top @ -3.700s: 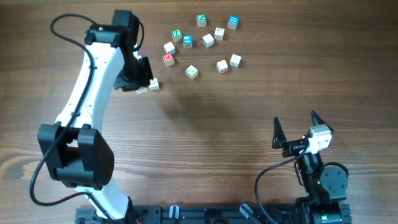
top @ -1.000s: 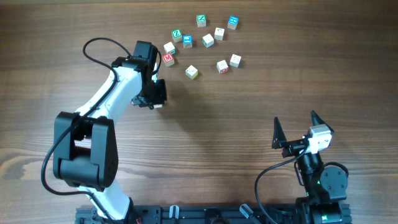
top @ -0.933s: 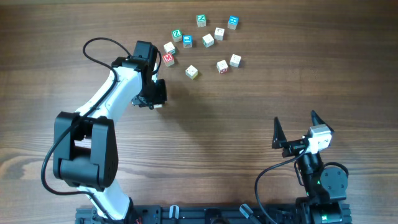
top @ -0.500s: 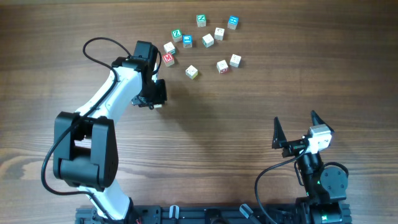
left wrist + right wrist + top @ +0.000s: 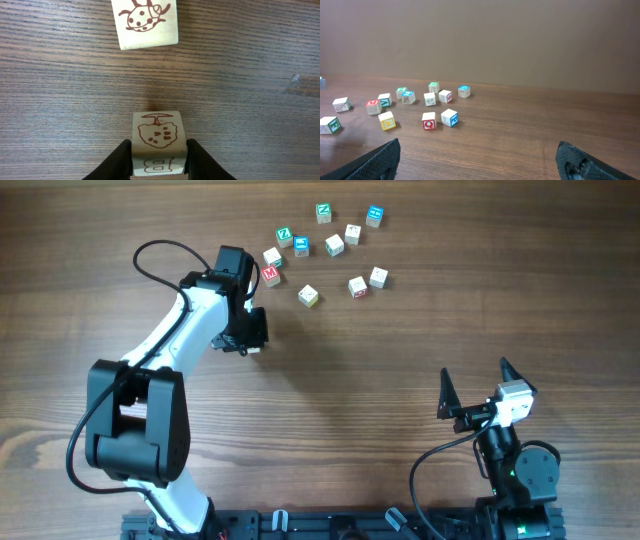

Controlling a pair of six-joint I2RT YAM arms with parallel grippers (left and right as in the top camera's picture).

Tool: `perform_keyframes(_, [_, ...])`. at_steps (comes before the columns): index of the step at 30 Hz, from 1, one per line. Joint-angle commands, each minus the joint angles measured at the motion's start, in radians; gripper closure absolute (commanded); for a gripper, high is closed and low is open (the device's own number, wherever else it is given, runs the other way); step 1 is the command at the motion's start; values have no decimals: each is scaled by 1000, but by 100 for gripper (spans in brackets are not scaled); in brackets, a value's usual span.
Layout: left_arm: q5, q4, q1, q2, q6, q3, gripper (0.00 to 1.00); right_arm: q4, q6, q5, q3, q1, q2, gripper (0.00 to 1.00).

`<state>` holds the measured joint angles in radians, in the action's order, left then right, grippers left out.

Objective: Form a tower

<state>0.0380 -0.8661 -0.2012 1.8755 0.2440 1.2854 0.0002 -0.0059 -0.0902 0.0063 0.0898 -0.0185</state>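
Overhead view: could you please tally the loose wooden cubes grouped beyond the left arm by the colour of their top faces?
Green-topped wooden cubes: 2
Blue-topped wooden cubes: 2
Red-printed wooden cubes: 2
Pale-topped, yellow-sided wooden cube: 1
Plain pale wooden cubes: 4
Total: 11

Matt wooden cube (printed faces), grained wood table

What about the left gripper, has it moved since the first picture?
Yes. The left gripper, shut on the B cube, has shifted down the overhead view, farther from the red M cube.
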Motion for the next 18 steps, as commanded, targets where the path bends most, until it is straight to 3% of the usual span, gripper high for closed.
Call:
perform_keyframes(1, [-14, 4, -5, 6, -13, -9, 67, 5, -14, -16, -1, -3, 5, 0])
perform_keyframes(18, [-14, 9, -5, 6, -13, -9, 64, 6, -14, -16, -1, -3, 5, 0])
